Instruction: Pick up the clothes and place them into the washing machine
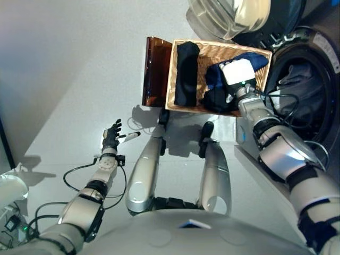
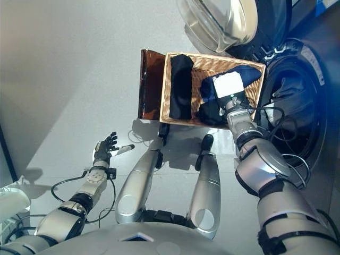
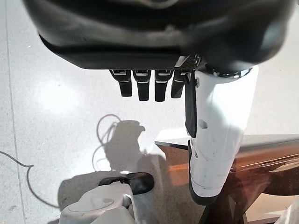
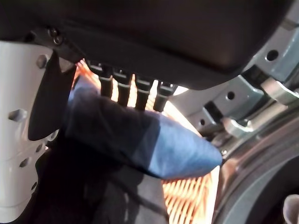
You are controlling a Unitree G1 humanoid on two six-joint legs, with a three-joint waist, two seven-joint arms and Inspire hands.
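a wicker laundry basket sits on a glossy brown table at about 12 o'clock from the robot, the table showing on the 9 o'clock side. inside lie the clothes: a black garment folded into a long strip along the basket's 9 o'clock wall, and a dark blue garment heaped at the 3 o'clock end, bunched over more black cloth. the right hand reaches down into that heap; in the right wrist view its fingers run straight down behind a fold of the blue cloth, and i cannot tell whether they grip it. the washing machine stands just beside the basket at 3 o'clock, door open, grey laundry already in the drum. the left hand hangs relaxed over bare floor at 9 o'clock, fingers straight, holding nothing.
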